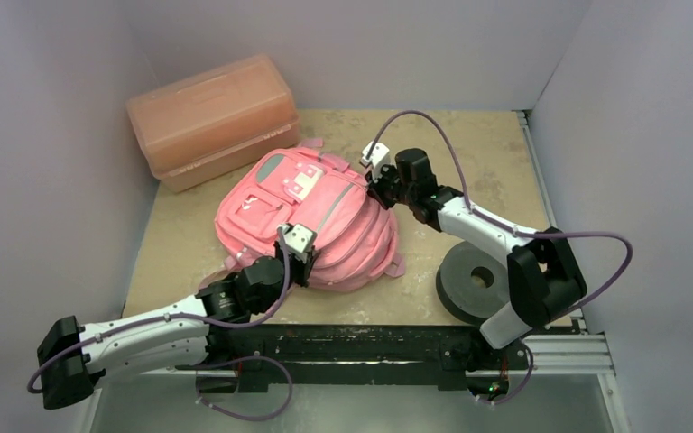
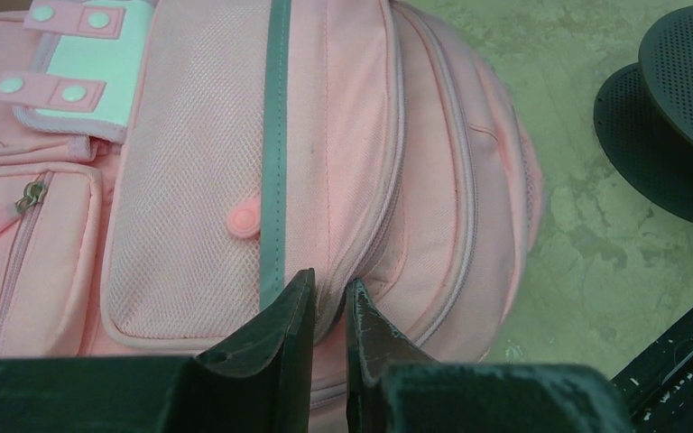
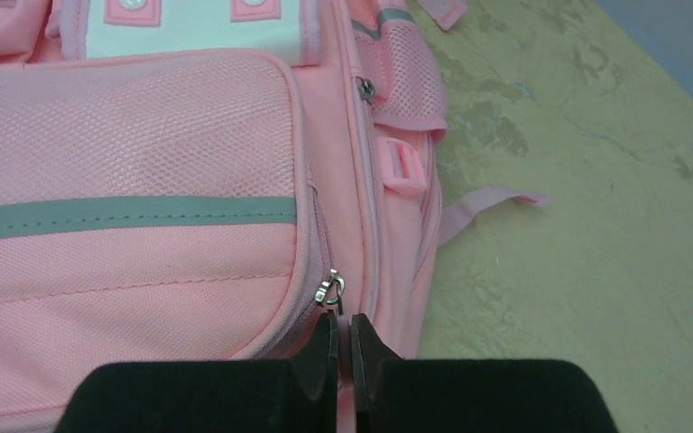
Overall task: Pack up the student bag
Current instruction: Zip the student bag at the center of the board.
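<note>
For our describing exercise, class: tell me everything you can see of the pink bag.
The bag is soft pink fabric with mesh panels, grey strips, zip pockets and a pale snap-tab flap. It lies flat, front up, on the table, beside the orange box. The left gripper appears to pinch a seam by a zip, jaws nearly shut; the right gripper is shut at a metal zip pull.

- Left arm (image 1: 144, 329): white shell segments w/ black joints, black block at the outer elbow.
- Right arm (image 1: 483, 225): same white/black build, bulky black housing.
- Thin purple cables (image 1: 412, 113) loop along both.
- Left gripper (image 2: 331, 298) & right gripper (image 3: 343, 325): dark tapered fingers (image 2: 280, 338), white boxy wrist mounts (image 1: 300, 238).
</note>
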Action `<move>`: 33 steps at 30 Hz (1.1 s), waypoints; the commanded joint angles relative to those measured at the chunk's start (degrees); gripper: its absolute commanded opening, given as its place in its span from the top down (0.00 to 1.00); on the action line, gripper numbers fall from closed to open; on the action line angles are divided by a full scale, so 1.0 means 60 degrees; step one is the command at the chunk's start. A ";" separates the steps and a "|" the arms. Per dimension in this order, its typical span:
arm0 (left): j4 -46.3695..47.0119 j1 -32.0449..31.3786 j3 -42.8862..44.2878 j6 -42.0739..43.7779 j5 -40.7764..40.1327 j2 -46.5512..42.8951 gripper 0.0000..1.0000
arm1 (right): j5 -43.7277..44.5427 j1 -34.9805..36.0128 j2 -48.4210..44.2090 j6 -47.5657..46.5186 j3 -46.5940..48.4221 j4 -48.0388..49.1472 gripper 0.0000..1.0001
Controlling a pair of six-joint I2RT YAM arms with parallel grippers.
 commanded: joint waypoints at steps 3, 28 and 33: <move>-0.2493 0.0108 0.0451 -0.0827 -0.0160 -0.0651 0.86 | 0.0656 -0.0740 0.0552 -0.2033 0.1378 -0.0448 1.00; -0.0201 0.0108 0.5924 0.1277 -0.1910 0.6879 0.40 | -0.1660 -0.0714 -0.1015 -0.1217 0.0800 -0.1492 1.00; -0.0515 0.0108 0.5600 0.1431 -0.2135 0.6949 0.61 | -0.1706 -0.0722 -0.1119 -0.1083 0.0795 -0.1302 1.00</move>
